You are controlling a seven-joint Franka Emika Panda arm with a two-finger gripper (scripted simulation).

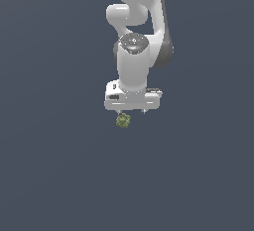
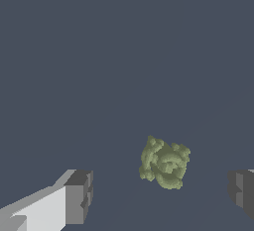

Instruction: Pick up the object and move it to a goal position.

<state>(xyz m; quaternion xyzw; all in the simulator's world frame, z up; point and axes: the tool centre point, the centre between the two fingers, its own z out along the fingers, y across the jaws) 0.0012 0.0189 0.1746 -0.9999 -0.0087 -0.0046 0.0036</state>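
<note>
honestly just a plain dark blue-grey floor (image 1: 49,175) filling the whole background in both views, flat and featureless

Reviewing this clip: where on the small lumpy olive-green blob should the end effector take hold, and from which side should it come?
Grip the small lumpy olive-green blob across its widest middle, coming straight down from above. It is a compact, roughly round lump with no handle or neck, and it is narrower than the open end effector, whose fingers already stand on either side of it in the wrist view. Its bumpy surface probably gives the pads purchase.
</note>
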